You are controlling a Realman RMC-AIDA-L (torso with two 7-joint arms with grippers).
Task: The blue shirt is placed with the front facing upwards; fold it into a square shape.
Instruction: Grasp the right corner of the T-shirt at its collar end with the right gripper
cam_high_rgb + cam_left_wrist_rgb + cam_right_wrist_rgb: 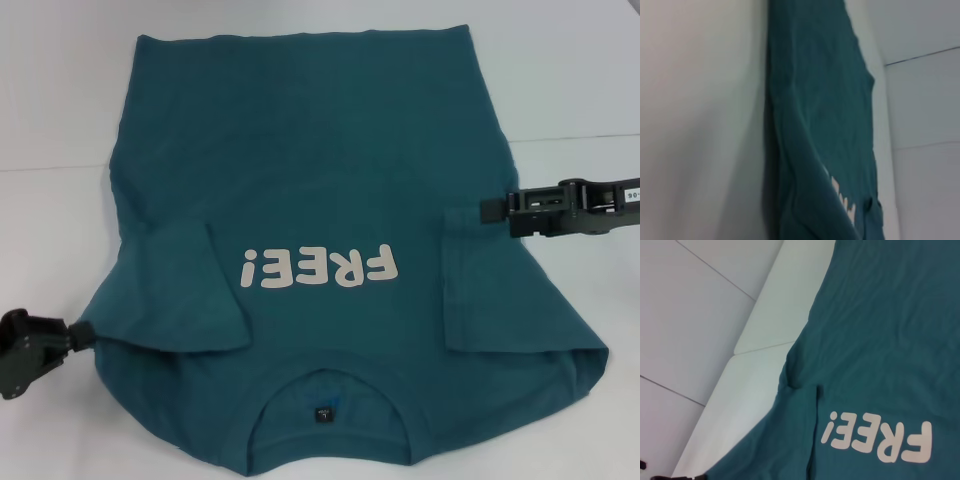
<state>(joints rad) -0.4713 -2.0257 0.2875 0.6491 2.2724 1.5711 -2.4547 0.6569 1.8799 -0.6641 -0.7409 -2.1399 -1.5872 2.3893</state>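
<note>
The blue shirt [320, 150] lies flat on the white table, front up. Its cream "FREE!" print [318, 268] is at the middle and its ribbed collar [325, 400] is nearest me. Both short sleeves are folded inward onto the body, one on the left [190, 290] and one on the right [490, 290]. My left gripper [82, 333] is low at the shirt's left shoulder edge, touching the cloth. My right gripper [484, 211] is at the shirt's right edge, just above the folded right sleeve. The left wrist view shows the teal cloth [825, 125] edge-on. The right wrist view shows the print [877, 440].
The white table [560, 90] has bare surface left, right and beyond the shirt. A thin seam line [580, 137] crosses it. The collar end of the shirt reaches the table's near edge.
</note>
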